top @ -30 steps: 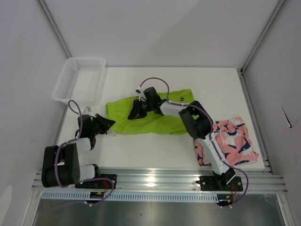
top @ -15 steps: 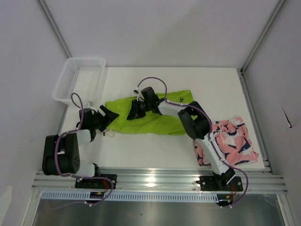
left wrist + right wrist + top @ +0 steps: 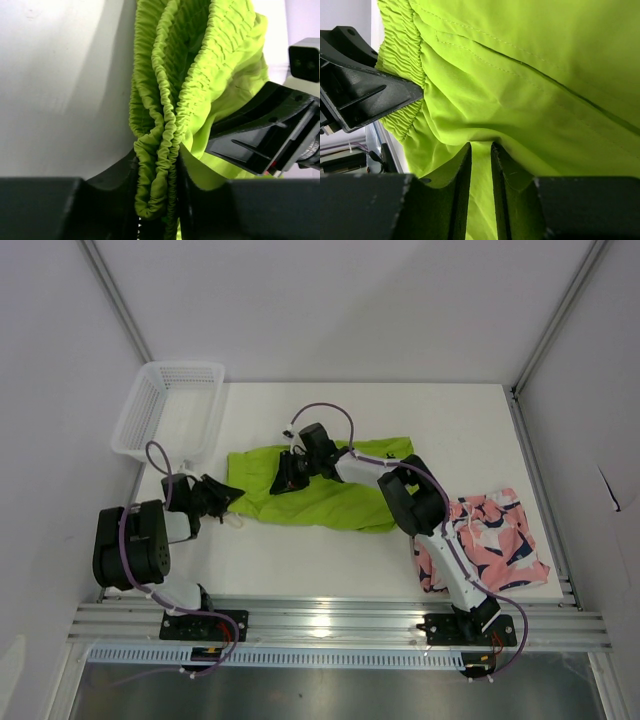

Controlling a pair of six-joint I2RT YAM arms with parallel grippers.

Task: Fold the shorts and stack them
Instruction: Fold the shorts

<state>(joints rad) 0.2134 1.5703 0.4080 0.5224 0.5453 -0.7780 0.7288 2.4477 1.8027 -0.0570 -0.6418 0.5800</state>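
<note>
The lime green shorts [image 3: 330, 485] lie spread across the middle of the table. My left gripper [image 3: 232, 496] is shut on their elastic waistband [image 3: 165, 150] at the left end, the gathered band pinched between the jaws. My right gripper [image 3: 285, 472] is shut on a fold of the same green cloth [image 3: 481, 165] near the upper left part. The two grippers stand close together; the right one shows in the left wrist view [image 3: 265, 140]. The pink printed shorts [image 3: 490, 540] lie crumpled at the right front, partly under the right arm.
A white mesh basket [image 3: 170, 410] stands at the back left corner, half off the table edge. The aluminium rail [image 3: 330, 625] runs along the near edge. Grey walls close in the sides and back.
My left gripper opened, stayed at the waistband and closed on it. The green shorts' left edge has shifted and bunched slightly. The right arm barely moved.
</note>
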